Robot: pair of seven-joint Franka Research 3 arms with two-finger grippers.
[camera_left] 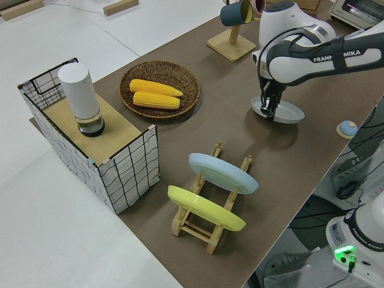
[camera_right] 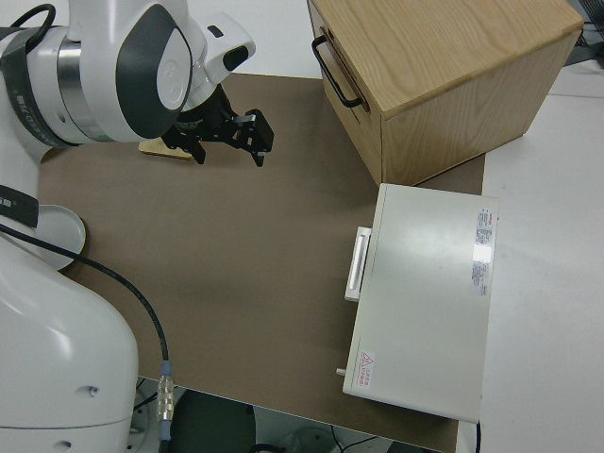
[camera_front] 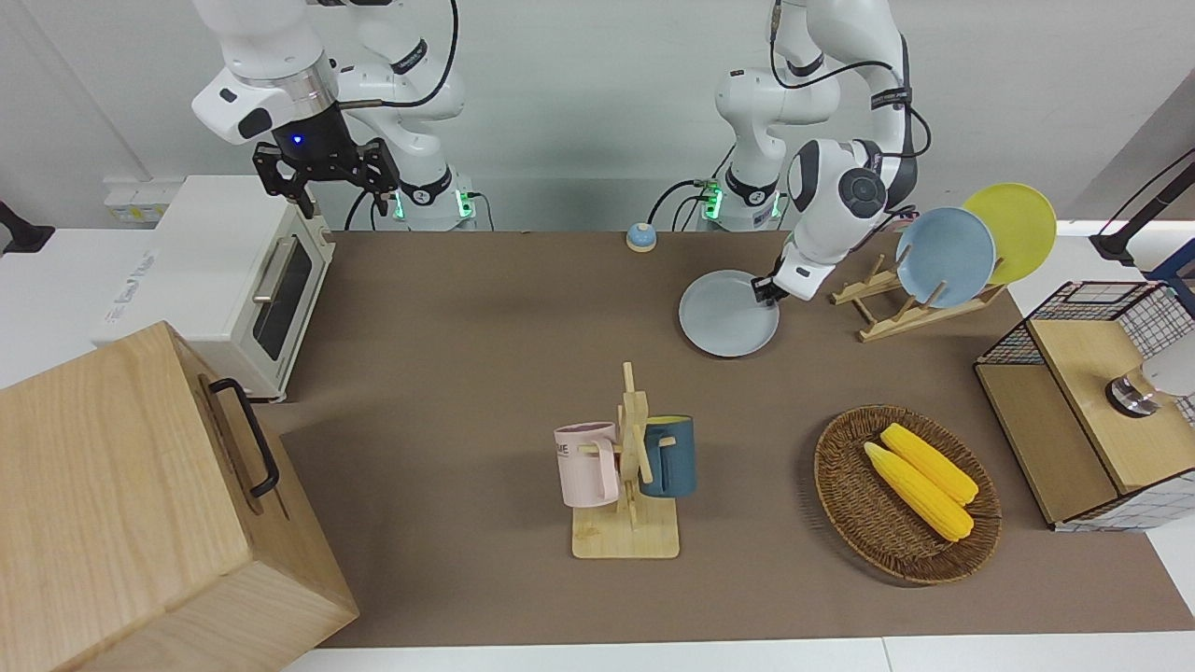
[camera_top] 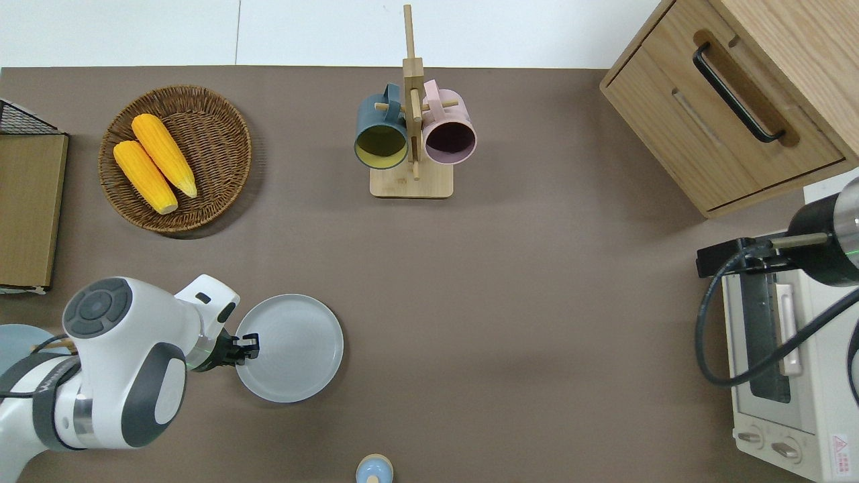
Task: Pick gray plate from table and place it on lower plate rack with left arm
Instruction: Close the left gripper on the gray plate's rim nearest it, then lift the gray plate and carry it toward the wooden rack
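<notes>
The round pale-gray plate is gripped at its rim by the jaws of the left gripper and held just clear of the brown-matted table, a carry to the slanted light-wood plate rack being judged next, while the right arm is parked.

Front view: looks from across the table toward both robots, taking in its whole width.
Overhead view: looks straight down; the arms enter from the left and right edges.
Left side view: raised, at the left arm's end, looking diagonally along the table; close on the lower plate rack.
Right side view: high beside the right arm, looking out over the white oven.
Shared: front and overhead both show the mug tree; the right side view probably catches only its base.
</notes>
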